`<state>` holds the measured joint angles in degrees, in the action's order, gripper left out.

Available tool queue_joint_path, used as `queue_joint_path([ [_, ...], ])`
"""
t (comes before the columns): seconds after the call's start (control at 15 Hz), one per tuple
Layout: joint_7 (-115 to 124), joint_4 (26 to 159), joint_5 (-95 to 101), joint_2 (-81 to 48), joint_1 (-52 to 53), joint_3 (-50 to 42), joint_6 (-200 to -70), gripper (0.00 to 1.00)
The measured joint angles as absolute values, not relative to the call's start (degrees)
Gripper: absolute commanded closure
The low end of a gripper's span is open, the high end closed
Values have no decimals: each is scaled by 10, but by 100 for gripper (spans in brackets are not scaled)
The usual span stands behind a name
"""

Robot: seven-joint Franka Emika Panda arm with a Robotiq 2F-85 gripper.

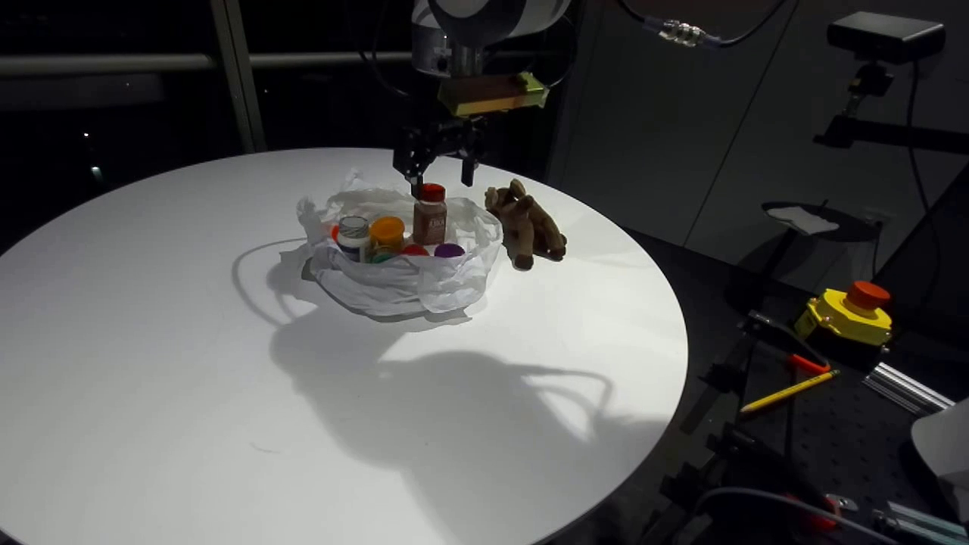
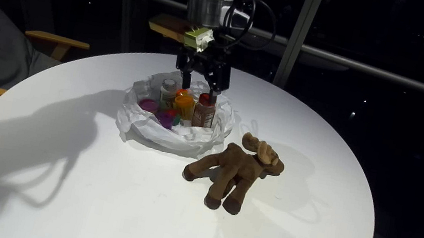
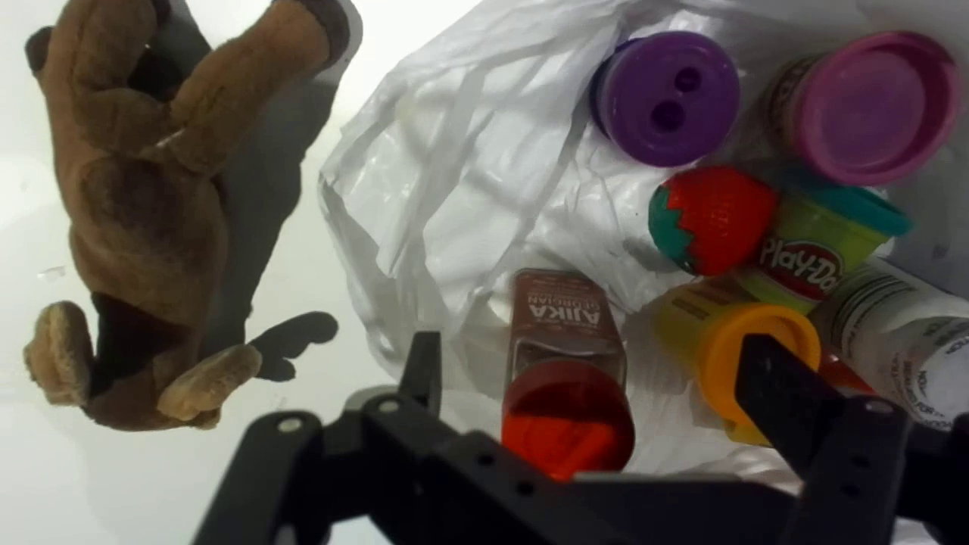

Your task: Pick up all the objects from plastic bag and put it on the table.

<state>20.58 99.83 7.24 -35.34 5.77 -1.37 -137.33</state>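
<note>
While my end effector (image 3: pixel 590 344) hangs over the translucent plastic bag (image 1: pixel 371 288), its jaws stand spread wide; in the wrist view the red cap (image 3: pixel 568 439) of the brown bottle (image 1: pixel 430 223) shows between the fingers (image 3: pixel 424 363), and whether either one touches it I cannot tell. I see the bag rumpled open on the round white desk (image 1: pixel 151 341), its wrinkled wall ringing a close cluster. The bottle stands upright inside, right of an orange-lidded yellow can (image 1: pixel 387 229) in both exterior views; a white container (image 2: pixel 167 96) stands left of that can. An orange-red item (image 2: pixel 181 93), mostly hidden, I cannot identify. Toward the near wall sits a purple-lidded can (image 3: pixel 708 117); a red-and-green ball (image 3: pixel 730 216) lies between it and a teal-lidded green can (image 3: pixel 833 235). At the left of the cluster in an exterior view, I find a pink-lidded can (image 2: pixel 149 105). Outside the bag, the brown plush figure (image 2: pixel 245 166) lies on the desk to the bag's right in both exterior views, dark feet (image 2: pixel 212 203) toward the near side. Off the desk at right, in an exterior view, I note a yellow box (image 1: pixel 852 322) with a red button (image 1: pixel 868 295) and, nearer, a yellow pencil (image 1: pixel 791 391).
</note>
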Motion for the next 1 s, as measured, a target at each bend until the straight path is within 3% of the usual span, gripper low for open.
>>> queue_joint_path([
  [0.4,185,944,51,-391,47,-15,-1343,1],
  [0.47,183,934,49,-398,46,-15,-1339,26],
  [0.6,181,916,48,-414,44,-16,-1332,32],
  [1.0,174,885,47,-432,42,-16,-1321,76],
])
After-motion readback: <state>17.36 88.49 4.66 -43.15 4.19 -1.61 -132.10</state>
